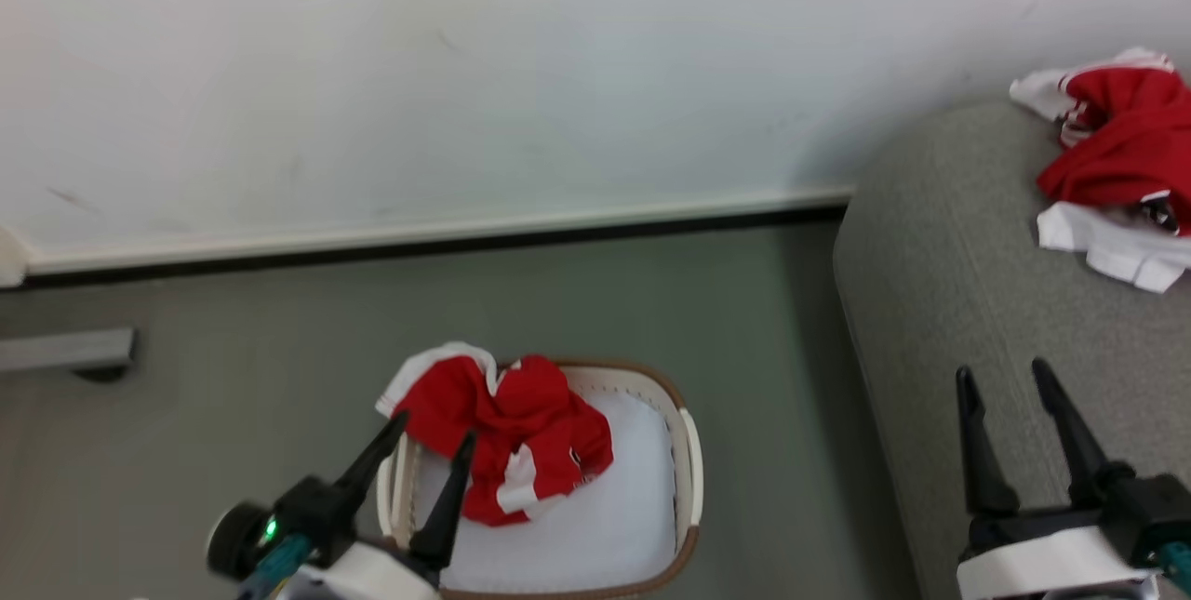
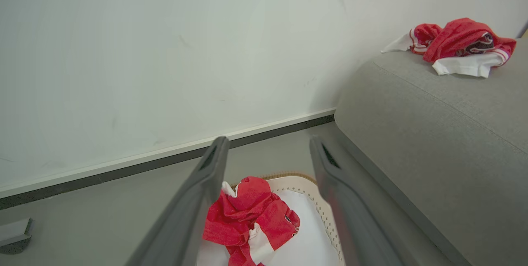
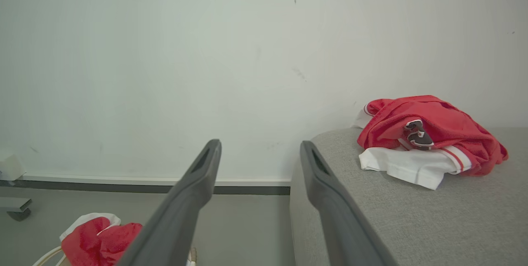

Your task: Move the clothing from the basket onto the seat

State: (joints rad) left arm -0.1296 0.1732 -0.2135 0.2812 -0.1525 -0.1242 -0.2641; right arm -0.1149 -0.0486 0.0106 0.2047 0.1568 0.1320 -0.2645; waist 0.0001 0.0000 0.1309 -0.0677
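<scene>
Clothing (image 1: pixel 507 437), crumpled red with white trim, bunches in the basket (image 1: pixel 690 460), spilling over its rim; a second red-and-white heap (image 1: pixel 1117 153) lies on the seat (image 1: pixel 977 256). Left gripper (image 1: pixel 435 426) and right gripper (image 1: pixel 1000 367) both spread, empty.

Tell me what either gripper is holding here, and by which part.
Nothing is held. The left gripper is open over the red garment in the basket, not gripping it; the right gripper is open and empty over the sofa.
</scene>
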